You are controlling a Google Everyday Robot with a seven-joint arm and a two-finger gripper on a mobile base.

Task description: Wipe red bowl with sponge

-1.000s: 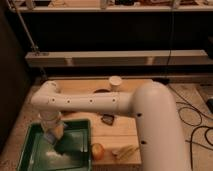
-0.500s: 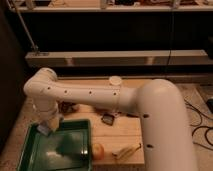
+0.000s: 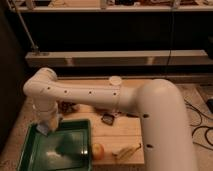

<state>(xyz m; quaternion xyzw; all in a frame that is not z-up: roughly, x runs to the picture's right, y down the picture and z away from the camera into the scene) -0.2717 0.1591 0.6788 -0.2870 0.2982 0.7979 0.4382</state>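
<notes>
One gripper (image 3: 46, 125) is seen closed over the green tray's (image 3: 75, 122) corner; the round fruit (image 3: 98, 150) is set to its right.

So lower left of the frame there's a tray (image 3: 75, 123) sitting on the worktop (image 3: 120, 135), the gripper (image 3: 48, 124) hangs over its upper-left corner, a round fruit (image 3: 98, 150) sits just right of the tray, and a small packet (image 3: 107, 119) lies behind that, near the centre.

Dim warm light, dark backdrop; pale hand (image 3: 48, 126) over tray's (image 3: 75, 124) left-rear corner.
</notes>
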